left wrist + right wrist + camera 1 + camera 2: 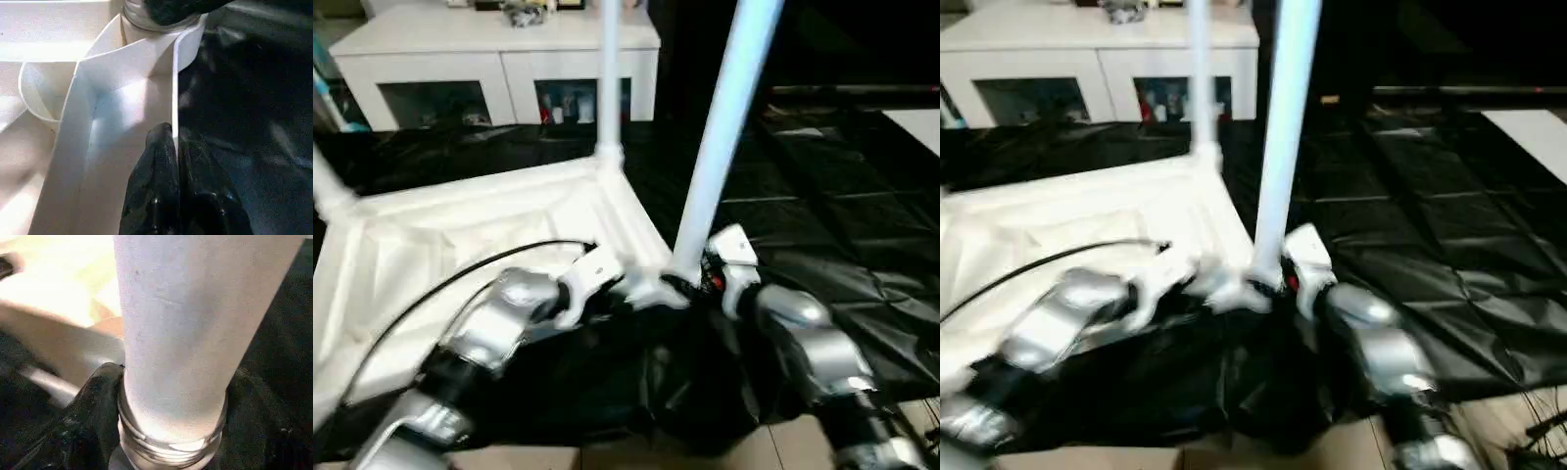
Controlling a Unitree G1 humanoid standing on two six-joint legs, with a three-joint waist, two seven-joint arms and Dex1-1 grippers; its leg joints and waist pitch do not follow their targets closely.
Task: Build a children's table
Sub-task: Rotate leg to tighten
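Note:
The white table top (480,225) lies underside up on a black sheet. One leg (609,88) stands upright in the far corner socket, and another leg (328,186) rises at the left edge. A third leg (720,137) leans slightly in the near corner socket. My right gripper (171,431) is shut on this leg's base, one black finger (93,401) on each side, just above the threaded collar. My left gripper (173,147) is shut on the top's thin rim wall (174,88), close to that same corner.
A white cabinet (499,44) with glass doors stands behind the work. The crinkled black sheet (822,196) covers the work table to the right. A white panel (920,122) shows at the right edge. A black cable (440,284) arcs over my left forearm.

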